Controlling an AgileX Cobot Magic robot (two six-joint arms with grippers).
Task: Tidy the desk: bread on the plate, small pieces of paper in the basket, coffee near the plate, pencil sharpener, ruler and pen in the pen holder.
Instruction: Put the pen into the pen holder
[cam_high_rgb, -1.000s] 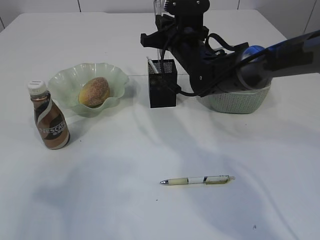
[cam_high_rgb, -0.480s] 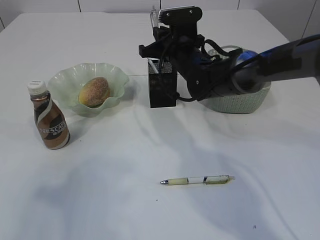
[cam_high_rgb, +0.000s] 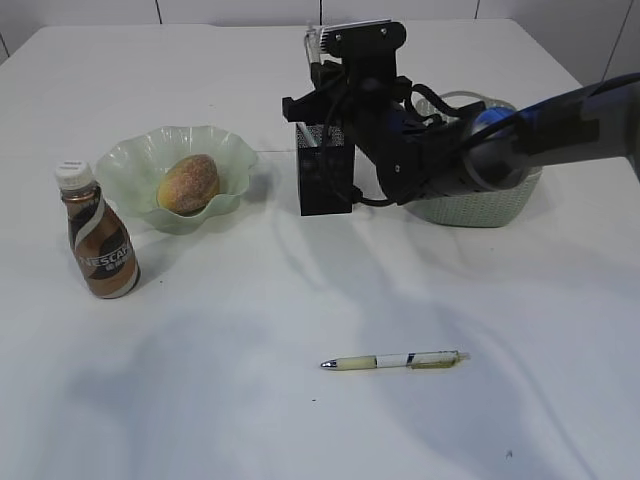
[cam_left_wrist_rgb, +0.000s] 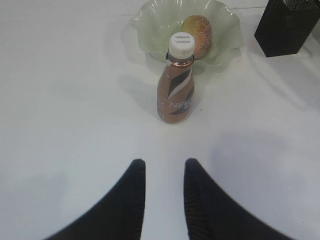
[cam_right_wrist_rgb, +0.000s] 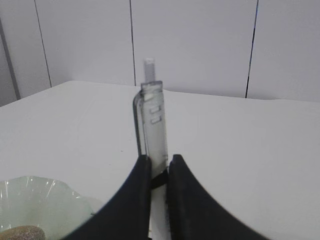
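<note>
Gripping a pen (cam_right_wrist_rgb: 152, 122) upright over the pen holder (cam_high_rgb: 325, 180), my right gripper (cam_right_wrist_rgb: 159, 167) is clamped; left gripper (cam_left_wrist_rgb: 164, 172) parted, empty. Bread (cam_high_rgb: 188, 183) sits in plate (cam_high_rgb: 130, 160); coffee (cam_high_rgb: 98, 245) beside it; another pen (cam_high_rgb: 395, 360) on desk (cam_high_rgb: 200, 380).

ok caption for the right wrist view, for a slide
Right end effector shut on a clear pen, held upright.

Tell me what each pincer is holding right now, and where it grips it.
The right pincer pinches a clear pen around its middle, holding it upright above the pen holder. The left pincer holds nothing.
</note>
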